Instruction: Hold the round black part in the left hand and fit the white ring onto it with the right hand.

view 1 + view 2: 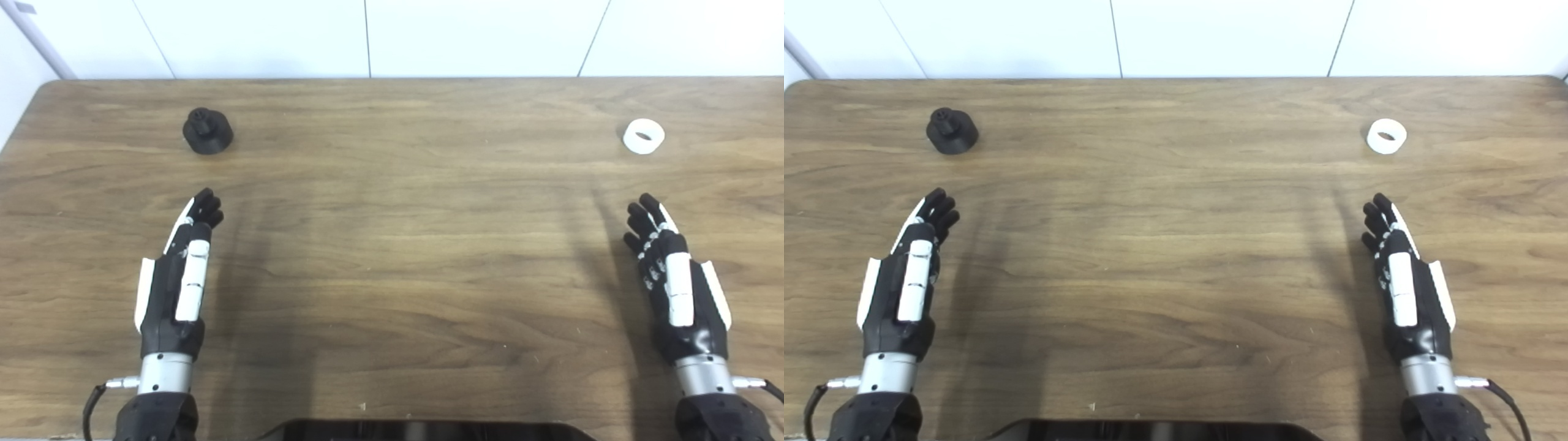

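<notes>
The round black part (207, 130) sits upright on the wooden tabletop (392, 245), far on the left side, with a small knob rising from the top of its wider base. The white ring (644, 136) lies far on the right side, its hole facing up and slightly toward the camera. The two are well apart, with bare wood between them. The left hand (180, 275) hovers over the near left of the tabletop, empty, its fingers stretched forward and held loosely side by side, pointing toward the black part but clear of it. The right hand (674, 282) mirrors it on the near right, also empty with fingers extended, short of the ring.
</notes>
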### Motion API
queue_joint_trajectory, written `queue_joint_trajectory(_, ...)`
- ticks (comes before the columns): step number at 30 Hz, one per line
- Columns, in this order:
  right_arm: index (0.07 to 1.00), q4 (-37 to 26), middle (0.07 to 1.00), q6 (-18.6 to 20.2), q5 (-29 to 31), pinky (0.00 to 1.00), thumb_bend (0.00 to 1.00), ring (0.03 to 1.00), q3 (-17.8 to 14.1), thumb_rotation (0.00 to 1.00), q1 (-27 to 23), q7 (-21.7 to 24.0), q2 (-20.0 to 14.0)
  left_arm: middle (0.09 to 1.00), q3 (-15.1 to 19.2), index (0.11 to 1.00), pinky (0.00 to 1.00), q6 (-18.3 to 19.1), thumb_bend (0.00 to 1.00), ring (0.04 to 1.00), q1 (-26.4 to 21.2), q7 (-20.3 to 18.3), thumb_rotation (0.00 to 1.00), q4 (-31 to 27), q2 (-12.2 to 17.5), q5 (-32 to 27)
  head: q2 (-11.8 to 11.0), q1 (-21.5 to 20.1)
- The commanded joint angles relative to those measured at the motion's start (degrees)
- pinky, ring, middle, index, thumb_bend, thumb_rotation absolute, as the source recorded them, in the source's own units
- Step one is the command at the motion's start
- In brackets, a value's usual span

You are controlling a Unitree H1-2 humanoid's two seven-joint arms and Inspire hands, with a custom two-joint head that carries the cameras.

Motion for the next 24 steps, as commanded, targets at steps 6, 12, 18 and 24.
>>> queue_joint_trajectory(6, 0.936, -0.5, 0.935, -2.6, 0.5, 0.97, 0.53, 0.956, -0.2, 1.0, 0.1, 0.1, 0.3, 0.92, 0.4, 0.929, 1.0, -2.8, 0.49, 0.919, 0.6, 0.5, 0.85, -0.4, -1.7, 0.1, -0.2, 0.0)
queue_joint_trajectory(12, 0.937, -0.5, 0.934, -2.8, 0.4, 0.96, 0.51, 0.952, -0.2, 1.0, 0.1, 0.0, 0.3, 0.919, 0.5, 0.927, 1.0, -2.7, 0.49, 0.919, 0.7, 0.6, 0.84, -0.6, -1.9, -0.2, -0.4, 0.4)
queue_joint_trajectory(18, 0.942, 0.2, 0.941, -3.6, 0.3, 0.96, 0.53, 0.955, -0.6, 1.0, 0.5, 0.0, -0.1, 0.932, -0.6, 0.937, 1.0, -3.6, 0.46, 0.925, 1.2, -0.1, 0.85, -0.3, -1.9, 0.1, -2.3, 4.9)
queue_joint_trajectory(24, 0.953, 2.2, 0.952, -6.2, 0.2, 0.99, 0.54, 0.975, -0.8, 1.0, 0.9, 0.5, -0.8, 0.963, -2.5, 0.976, 1.0, -3.7, 0.53, 0.969, 2.6, -0.4, 0.93, 0.1, -1.7, 2.8, -7.3, 9.4)
